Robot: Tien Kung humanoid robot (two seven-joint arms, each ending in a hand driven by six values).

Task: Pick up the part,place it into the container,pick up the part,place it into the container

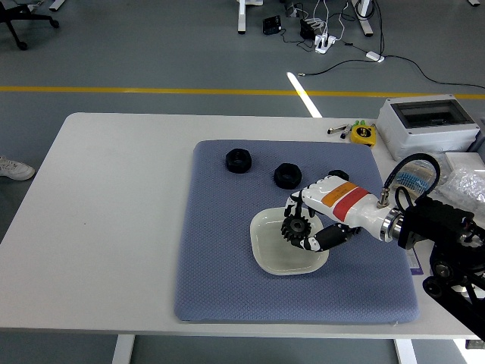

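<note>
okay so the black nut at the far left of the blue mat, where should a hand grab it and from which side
Take the far-left nut across its outer flat sides, coming straight down from above. It lies flat on the blue mat with its hole facing up and open mat all around, so fingers can close on opposite faces.

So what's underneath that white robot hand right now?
The right hand holds a black gear over the pale dish on the blue mat. The third black nut behind is mostly covered by the hand.

blue mat, tape measure, grey box
</note>
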